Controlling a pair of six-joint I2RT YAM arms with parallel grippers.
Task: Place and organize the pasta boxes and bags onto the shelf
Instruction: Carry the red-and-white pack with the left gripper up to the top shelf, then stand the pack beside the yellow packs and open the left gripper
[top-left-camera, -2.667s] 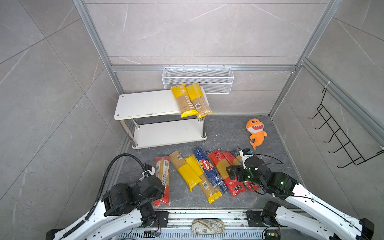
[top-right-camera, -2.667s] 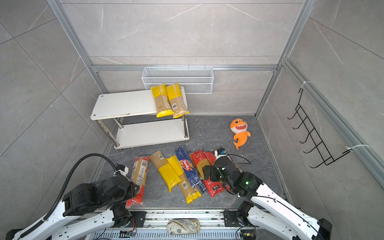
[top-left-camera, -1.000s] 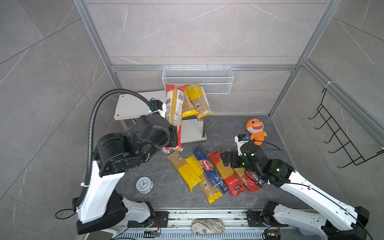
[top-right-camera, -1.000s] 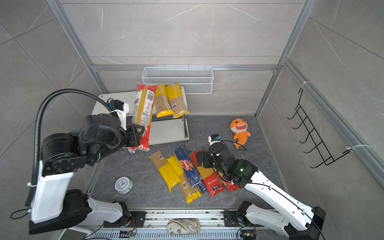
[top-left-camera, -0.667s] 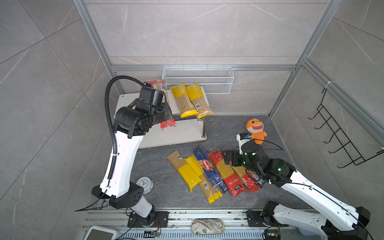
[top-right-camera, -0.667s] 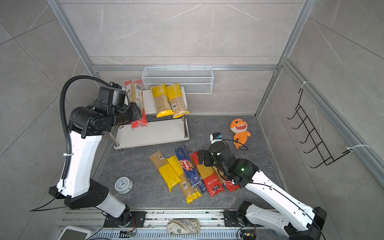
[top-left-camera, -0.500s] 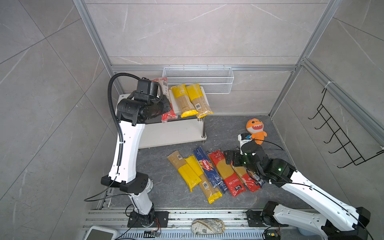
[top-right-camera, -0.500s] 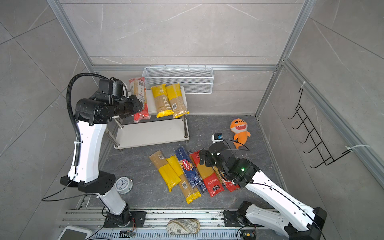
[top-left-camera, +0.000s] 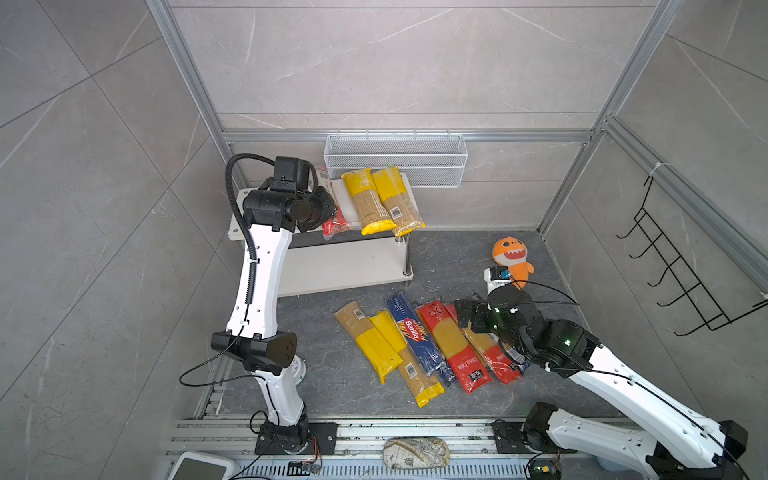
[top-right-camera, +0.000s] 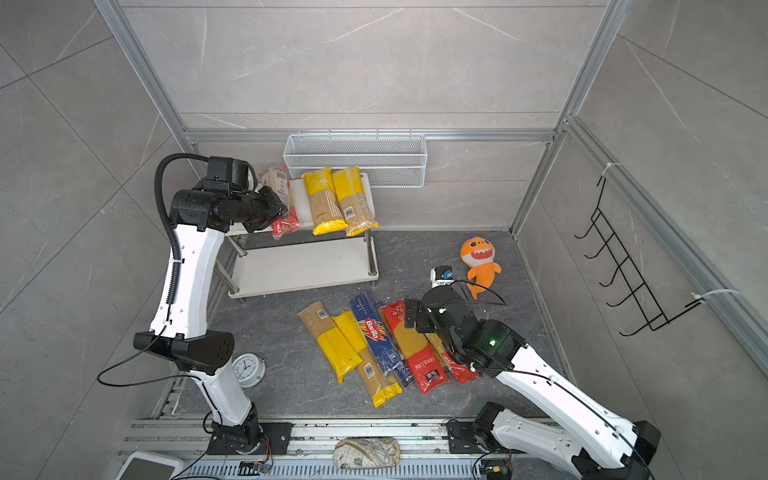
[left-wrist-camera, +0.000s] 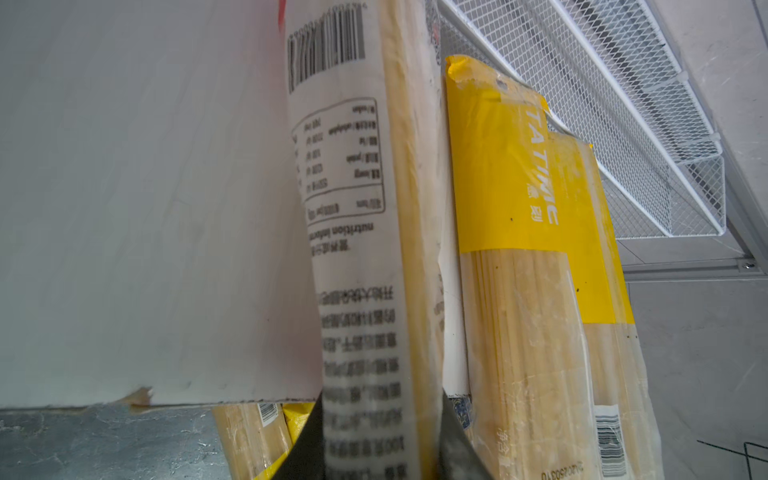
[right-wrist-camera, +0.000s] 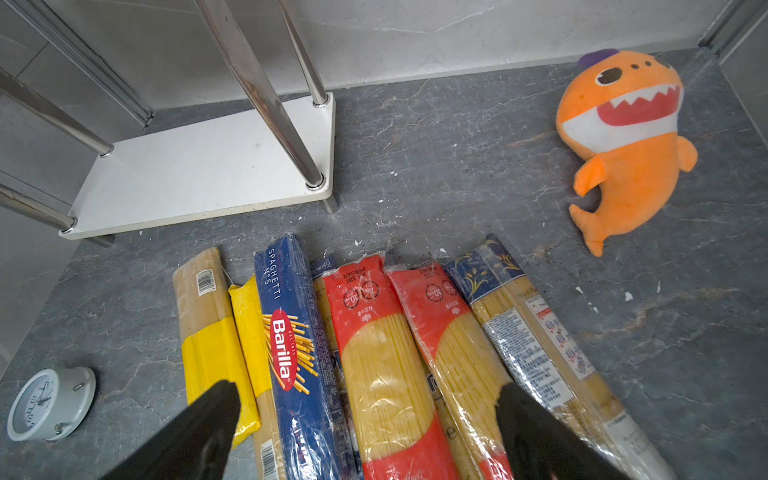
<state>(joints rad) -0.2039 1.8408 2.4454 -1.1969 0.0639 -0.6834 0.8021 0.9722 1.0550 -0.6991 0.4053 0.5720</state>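
The left jaws are clenched on a red pack (top-left-camera: 336, 224) at the top board (top-right-camera: 297, 199) of the shelf (top-left-camera: 345, 266). The long axis of the pack runs from the back of the board to the front, parallel to the two yellow packs (top-left-camera: 370, 203) that already lie there. Its red end passes over the front edge, as theirs do. In both top views it is on the left of the yellow packs, with a narrow strip of bare board between. In the left wrist view it seems to stand on its narrow side. I cannot tell if it already rests on the board.

I judge that the next move is to lay it flat and let go. For this the pack must stay parallel to the yellow ones and stay close to them, so that the board keeps room on the left.

The right jaws are released, wide and empty, above the row of packs (top-left-camera: 419, 345) on the desk (top-left-camera: 324, 374), well apart from the shelf. In the right wrist view the Barilla pack (right-wrist-camera: 286, 353), on the desk below, shows between the fingers (right-wrist-camera: 208, 428), its length across their gap.
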